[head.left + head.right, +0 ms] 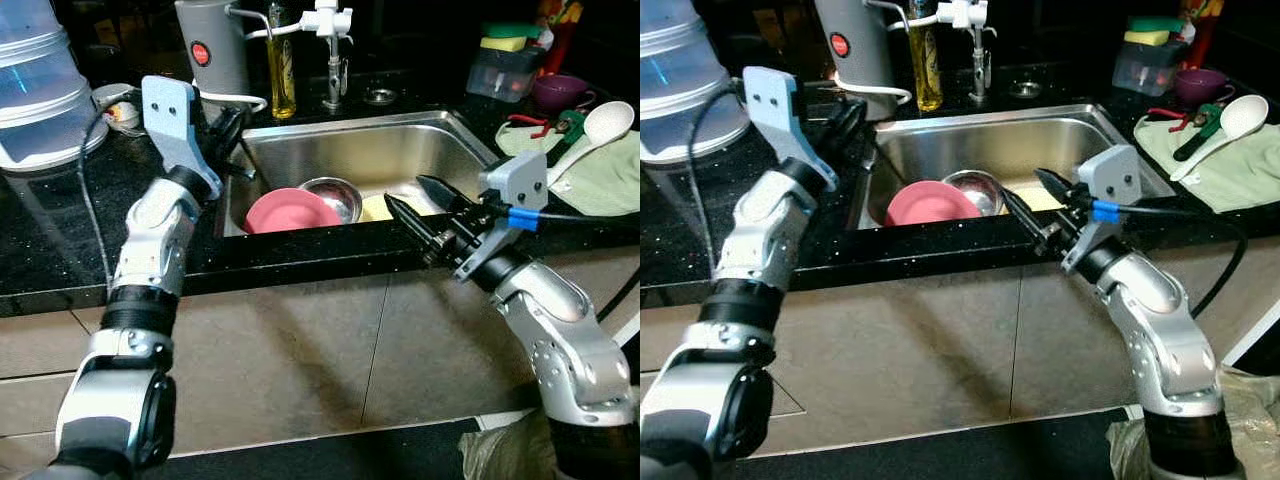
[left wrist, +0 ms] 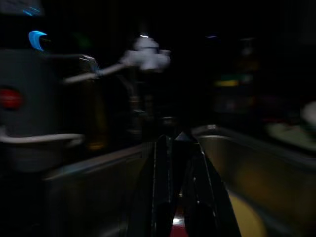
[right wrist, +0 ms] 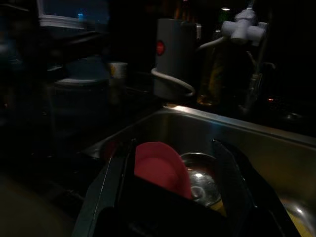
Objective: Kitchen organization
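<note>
The back of the counter sinks into shadow, so the small things around the tap [image 1: 331,30] are hard to name, and the big clear plastic container [image 1: 35,85] at nine o'clock is cut off by the frame edge. In the steel sink [image 1: 400,150], a pink plate [image 1: 292,211] lies beside a small steel bowl [image 1: 333,196]. Something yellow [image 1: 375,207] lies at the bowl's three o'clock, partly hidden behind the right gripper [image 1: 418,207]; I cannot tell what it is.

The right gripper hovers over the sink's front rim with its two fingers spread apart and nothing between them. Its wrist camera looks between those fingers at the plate and bowl, which the head cameras only show from above. The left gripper [image 1: 229,135] sits at the sink's left edge, near ten o'clock. Its dim, blurred wrist view shows the fingers drawn close together with something thin and dark held between them.

A grey appliance [image 1: 213,45] bears a round red badge whose writing is too small to read. An amber bottle [image 1: 282,70] stands next to it. At two o'clock, a white ladle [image 1: 592,135] rests on a green cloth [image 1: 600,170].
</note>
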Tool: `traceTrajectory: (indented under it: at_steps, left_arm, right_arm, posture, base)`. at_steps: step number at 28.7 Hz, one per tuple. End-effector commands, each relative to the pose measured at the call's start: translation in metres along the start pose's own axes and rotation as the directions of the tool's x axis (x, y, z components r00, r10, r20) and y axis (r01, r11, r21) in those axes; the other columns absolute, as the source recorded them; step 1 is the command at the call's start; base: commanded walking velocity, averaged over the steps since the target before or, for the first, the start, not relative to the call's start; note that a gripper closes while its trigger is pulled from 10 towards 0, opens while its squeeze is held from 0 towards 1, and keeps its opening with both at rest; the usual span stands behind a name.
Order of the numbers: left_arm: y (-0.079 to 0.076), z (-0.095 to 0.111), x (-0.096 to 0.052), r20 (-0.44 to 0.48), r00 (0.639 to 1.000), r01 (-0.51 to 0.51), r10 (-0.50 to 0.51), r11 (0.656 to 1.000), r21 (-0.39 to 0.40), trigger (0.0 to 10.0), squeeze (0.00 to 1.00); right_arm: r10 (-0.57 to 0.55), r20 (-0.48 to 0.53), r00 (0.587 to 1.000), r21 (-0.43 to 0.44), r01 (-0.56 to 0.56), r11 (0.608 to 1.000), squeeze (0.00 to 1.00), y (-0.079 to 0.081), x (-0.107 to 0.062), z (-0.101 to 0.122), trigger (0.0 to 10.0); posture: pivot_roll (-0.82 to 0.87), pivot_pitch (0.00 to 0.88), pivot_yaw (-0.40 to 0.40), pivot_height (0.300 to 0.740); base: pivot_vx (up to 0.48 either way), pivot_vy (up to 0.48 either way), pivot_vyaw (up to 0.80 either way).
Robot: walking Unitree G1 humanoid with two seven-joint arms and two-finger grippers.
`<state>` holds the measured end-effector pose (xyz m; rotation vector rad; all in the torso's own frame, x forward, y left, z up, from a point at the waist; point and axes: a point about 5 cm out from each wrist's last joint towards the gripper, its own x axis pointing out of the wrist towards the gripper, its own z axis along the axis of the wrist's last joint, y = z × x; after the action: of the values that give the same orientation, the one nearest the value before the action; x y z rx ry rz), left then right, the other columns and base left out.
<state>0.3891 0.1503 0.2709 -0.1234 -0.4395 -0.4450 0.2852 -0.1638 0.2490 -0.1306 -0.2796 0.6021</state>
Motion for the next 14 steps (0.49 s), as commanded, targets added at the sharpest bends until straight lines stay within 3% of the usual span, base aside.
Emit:
traceTrajectory:
  at_steps: [1,7,14]
  left_arm:
    - [-0.002,-0.001,0.003,0.010,0.999,0.036,-0.036,0.998,-0.042,10.0,0.00]
    - [-0.010,-0.009,0.008,-0.005,0.996,0.089,-0.090,0.994,-0.061,10.0,0.00]
    - [-0.002,-0.012,0.008,-0.015,0.998,0.059,-0.060,0.997,-0.049,10.0,0.00]
  right_arm:
    - [0.050,-0.003,0.999,0.015,-0.050,0.999,0.00,0.007,-0.002,0.002,10.0]
    - [0.161,-0.028,0.987,0.030,-0.160,0.987,0.00,0.022,-0.008,0.003,10.0]
    - [0.214,-0.052,0.975,0.039,-0.212,0.976,0.00,0.027,-0.012,0.003,10.0]
  posture:
    - [-0.17,0.014,0.078,0.740]
    - [-0.18,0.017,0.077,0.740]
    - [-0.19,0.019,0.068,0.740]
  base:
    - [0.000,0.000,0.00]
    - [0.000,0.000,0.00]
    - [0.000,0.000,0.00]
